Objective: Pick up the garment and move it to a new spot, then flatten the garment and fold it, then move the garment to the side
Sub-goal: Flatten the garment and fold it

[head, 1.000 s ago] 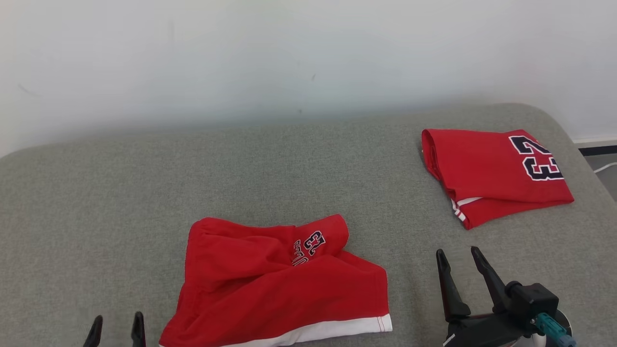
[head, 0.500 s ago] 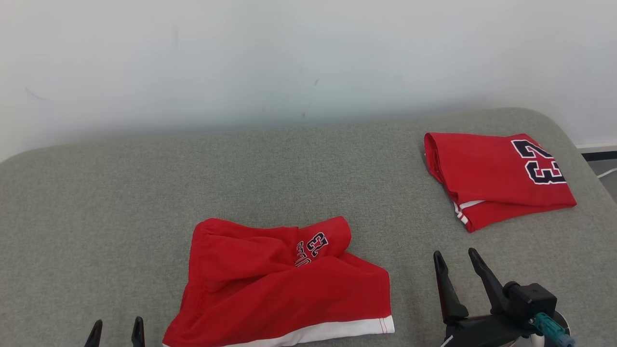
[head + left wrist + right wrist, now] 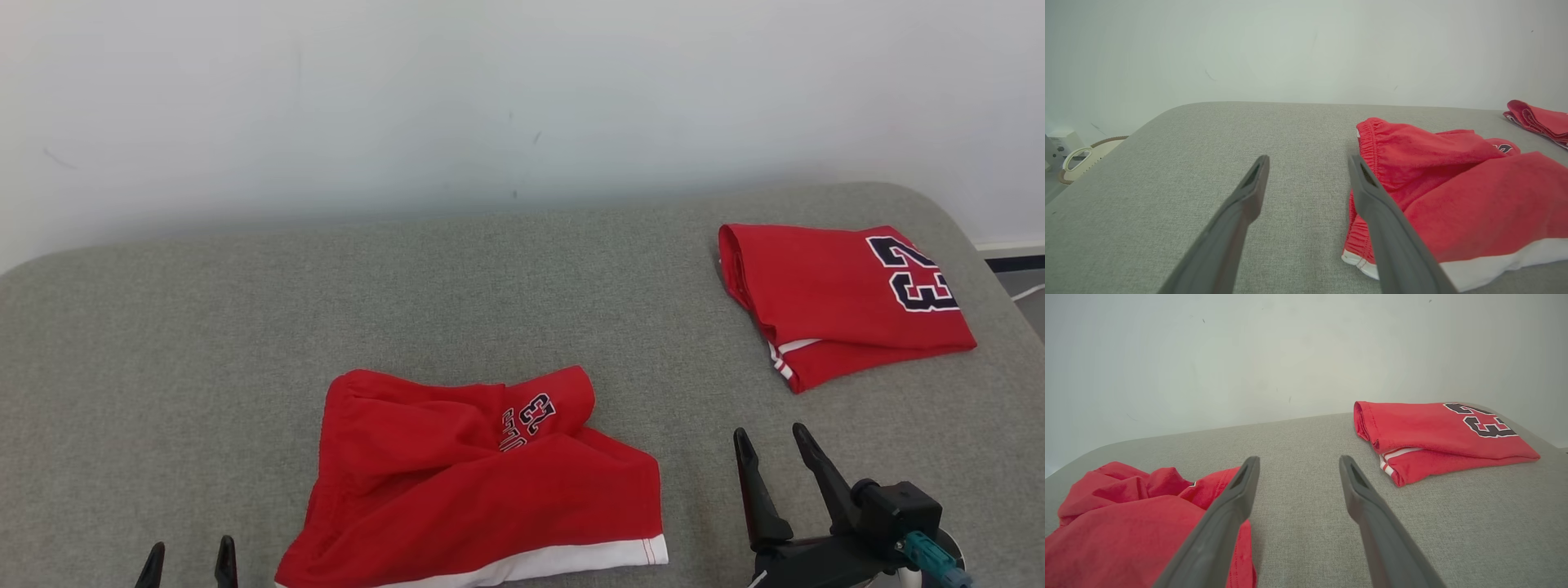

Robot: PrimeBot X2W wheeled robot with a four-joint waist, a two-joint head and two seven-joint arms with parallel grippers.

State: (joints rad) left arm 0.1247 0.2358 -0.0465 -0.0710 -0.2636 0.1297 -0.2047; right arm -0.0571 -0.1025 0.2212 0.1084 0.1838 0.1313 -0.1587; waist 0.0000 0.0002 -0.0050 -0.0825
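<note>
A pale wall [image 3: 490,98] rises behind the rumpled garment [image 3: 457,498]. The grey cloth-covered table [image 3: 163,367] carries that garment, red shorts with a white hem band and a dark 23, which lie bunched between the two tools. A folded red garment [image 3: 824,286], also numbered 23, lies well apart from it, to its right and nearer the wall. The right tool [image 3: 769,431] hovers near its right edge, fingers spread and released, gripping nothing. The left tool [image 3: 190,545] sits just beside its left corner, likewise released and empty.
</note>
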